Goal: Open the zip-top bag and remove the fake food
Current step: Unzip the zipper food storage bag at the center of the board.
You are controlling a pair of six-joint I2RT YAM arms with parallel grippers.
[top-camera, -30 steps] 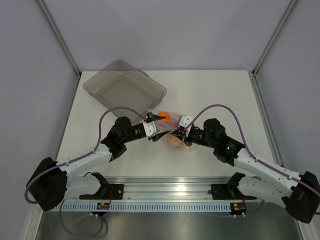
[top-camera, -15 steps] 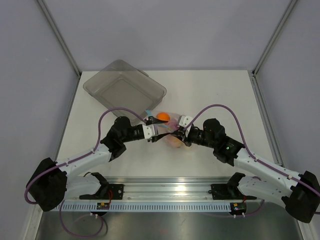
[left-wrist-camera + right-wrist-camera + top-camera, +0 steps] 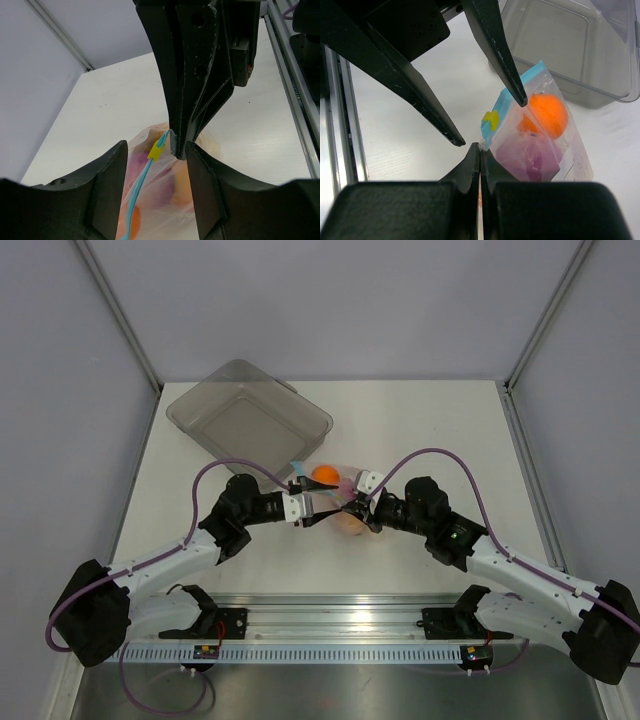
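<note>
**Teal-edged and pinched at one corner**

Grey tray (image 3: 205,385) lies far left. My left gripper (image 3: 320,497) stands partly open, its fingers (image 3: 495,45) either side of the zip-top bag's (image 3: 570,157) teal strip (image 3: 501,111), not clamped. The bag sits mid-table between both arms, fake food inside: an orange ball (image 3: 547,114) and a purple piece (image 3: 532,155). My right gripper (image 3: 478,152) is closed, pinching the bag's corner.

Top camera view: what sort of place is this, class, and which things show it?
Probably a robotics lab test cell, not a kitchen: a left arm and right arm bolted to a metal rail, plain grey walls round a white table, and fake food in a zip-top bag.
</note>
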